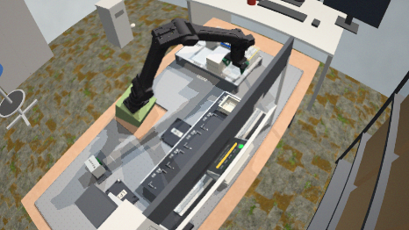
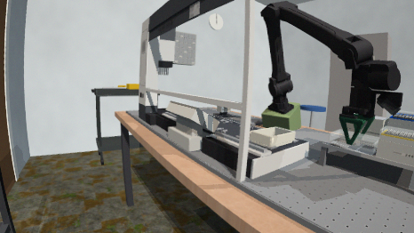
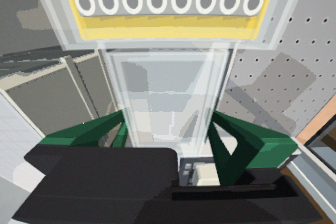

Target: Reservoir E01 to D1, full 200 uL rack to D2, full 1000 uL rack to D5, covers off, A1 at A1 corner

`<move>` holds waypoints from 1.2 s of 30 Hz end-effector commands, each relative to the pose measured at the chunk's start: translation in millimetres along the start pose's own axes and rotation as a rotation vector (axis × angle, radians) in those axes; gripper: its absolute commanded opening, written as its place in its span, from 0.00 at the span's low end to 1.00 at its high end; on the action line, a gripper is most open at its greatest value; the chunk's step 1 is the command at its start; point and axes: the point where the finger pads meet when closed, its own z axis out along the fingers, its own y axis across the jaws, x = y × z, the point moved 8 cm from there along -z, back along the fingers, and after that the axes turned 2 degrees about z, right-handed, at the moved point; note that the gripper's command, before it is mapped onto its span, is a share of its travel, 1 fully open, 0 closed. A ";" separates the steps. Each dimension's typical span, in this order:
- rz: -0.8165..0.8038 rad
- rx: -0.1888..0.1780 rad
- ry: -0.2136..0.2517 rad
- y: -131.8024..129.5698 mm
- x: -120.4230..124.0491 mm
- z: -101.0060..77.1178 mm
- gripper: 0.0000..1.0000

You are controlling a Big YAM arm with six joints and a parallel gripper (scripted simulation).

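Observation:
My gripper point(image 3: 167, 111) is shut on a clear tip rack cover point(image 3: 166, 97), gripped across its width between the green fingers. It holds the cover low over the SHELF, just in front of a yellow tip rack point(image 3: 170, 20) whose near row shows pale tip rings. In the side view the gripper point(image 2: 354, 135) points straight down at the shelf surface beside stacked racks point(image 2: 397, 133). I cannot tell whether the cover touches the shelf. A white open reservoir point(image 2: 272, 134) sits in the deck position nearest the shelf, and it also shows in the overhead view point(image 1: 229, 103).
The liquid handler's dark frame point(image 1: 246, 118) runs along the deck row. A white block point(image 1: 215, 63) and other labware stand on the shelf by the gripper. A dark nest point(image 1: 175, 135) lies beside the deck. Small boxes point(image 1: 97, 167) sit at the table's far end.

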 end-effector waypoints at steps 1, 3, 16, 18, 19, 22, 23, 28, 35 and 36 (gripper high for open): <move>0.006 0.015 -0.047 -8.2 -10.7 -17.4 0.00; 0.006 0.015 -0.048 -8.2 -10.8 -17.4 0.00; 0.006 0.015 -0.047 -8.4 -10.5 -17.4 0.00; 0.006 0.015 -0.047 -8.4 -10.5 -17.4 0.00; 0.006 0.015 -0.047 -8.4 -10.4 -17.4 0.00; 0.004 0.015 -0.045 -10.1 -5.9 -12.3 0.00; 0.003 0.013 -0.039 -9.4 -4.6 -9.5 0.00; -0.001 0.010 -0.033 -8.3 -4.9 -6.3 0.00; -0.003 0.007 -0.024 -6.6 -6.4 2.2 0.00; -0.002 0.009 -0.028 -7.5 -7.6 1.6 0.00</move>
